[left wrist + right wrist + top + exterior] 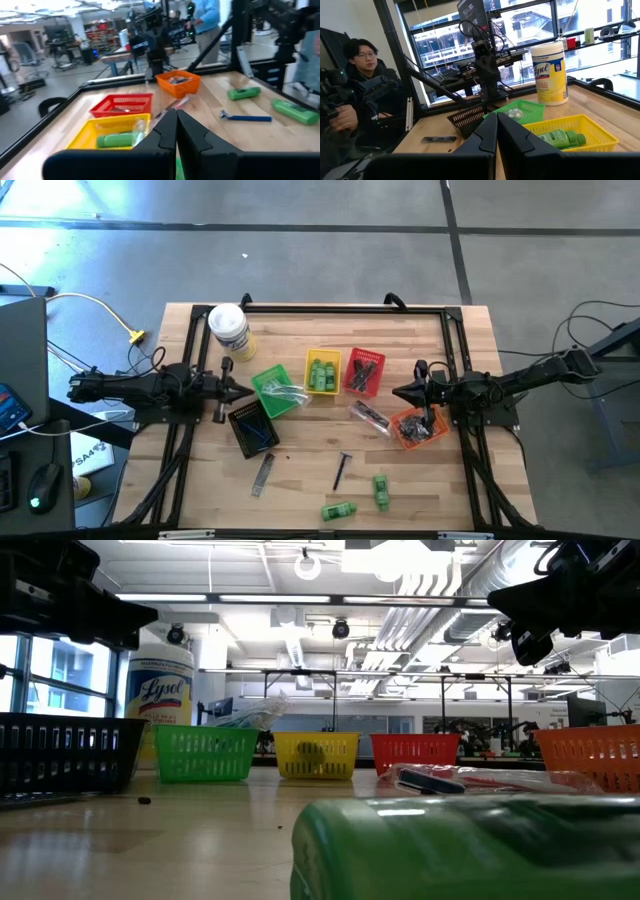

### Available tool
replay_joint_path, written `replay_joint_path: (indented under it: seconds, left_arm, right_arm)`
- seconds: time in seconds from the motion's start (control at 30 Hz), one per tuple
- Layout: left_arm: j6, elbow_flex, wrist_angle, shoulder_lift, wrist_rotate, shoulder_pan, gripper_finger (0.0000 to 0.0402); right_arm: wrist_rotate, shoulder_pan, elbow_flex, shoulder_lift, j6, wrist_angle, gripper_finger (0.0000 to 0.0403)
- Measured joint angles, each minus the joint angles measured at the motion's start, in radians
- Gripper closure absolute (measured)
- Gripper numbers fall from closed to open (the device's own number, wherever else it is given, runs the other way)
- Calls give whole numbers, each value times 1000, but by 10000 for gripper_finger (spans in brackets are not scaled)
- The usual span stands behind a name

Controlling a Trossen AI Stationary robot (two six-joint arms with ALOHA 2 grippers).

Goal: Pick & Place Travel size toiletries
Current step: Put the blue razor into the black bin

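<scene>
Loose toiletries lie on the near part of the wooden table: two green mini bottles (381, 490) (339, 510), a dark blue razor (342, 470), a grey comb (262, 475) and a clear packet (368, 415). More green bottles lie in the yellow basket (322, 372). My left gripper (240, 388) hovers shut at the table's left, pointing level over the green basket (277, 392). My right gripper (400, 392) hovers shut at the right, above the orange basket (418, 427). Neither holds anything; their fingertips meet in the wrist views (176, 125) (497, 127).
A red basket (363, 372) and a black basket (250, 425) also hold small items. A white canister with a yellow label (229, 330) stands at the far left corner. A black frame (330, 308) runs along the table's edges. A person (365, 100) sits beyond the near side.
</scene>
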Motion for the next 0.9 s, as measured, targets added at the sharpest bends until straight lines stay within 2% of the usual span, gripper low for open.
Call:
replay_joint_path:
  seconds: [0.9]
  left_arm:
    - [-25,-1,3,0,-8,0,401]
  right_arm:
    - [-4,0,0,0,3,0,399]
